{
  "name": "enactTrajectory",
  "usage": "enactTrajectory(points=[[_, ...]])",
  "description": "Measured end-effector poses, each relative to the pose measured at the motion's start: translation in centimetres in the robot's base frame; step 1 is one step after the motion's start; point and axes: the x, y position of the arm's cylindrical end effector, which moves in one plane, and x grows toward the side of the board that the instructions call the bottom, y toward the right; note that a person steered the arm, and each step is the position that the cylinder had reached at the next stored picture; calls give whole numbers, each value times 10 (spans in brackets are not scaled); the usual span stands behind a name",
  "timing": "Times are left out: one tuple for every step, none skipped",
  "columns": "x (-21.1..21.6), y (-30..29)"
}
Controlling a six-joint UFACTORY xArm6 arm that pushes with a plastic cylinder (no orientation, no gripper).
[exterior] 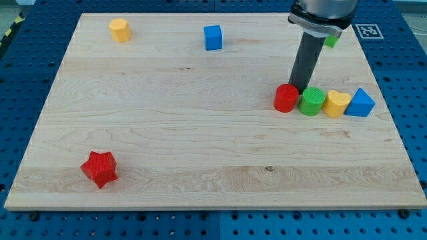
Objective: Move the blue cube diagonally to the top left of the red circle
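The blue cube (213, 37) sits near the view's top, a little left of centre. The red circle (286, 98) is at the view's right, the left end of a row of blocks. My tip (298, 89) stands just behind the red circle and the green circle (311, 102), touching or nearly touching them. The blue cube is far up and to the left of my tip.
The row continues rightward with a yellow heart (336, 104) and a blue triangle (361, 103). A yellow block (119, 30) is at the top left. A red star (100, 168) is at the bottom left. A green block (331, 40) shows partly behind the arm.
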Motion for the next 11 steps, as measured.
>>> enactTrajectory(points=[[-50, -2], [-123, -3], [-169, -31], [-193, -78], [-183, -122], [-148, -132], [-110, -131], [-121, -133], [-156, -158], [-148, -173], [-111, -134]])
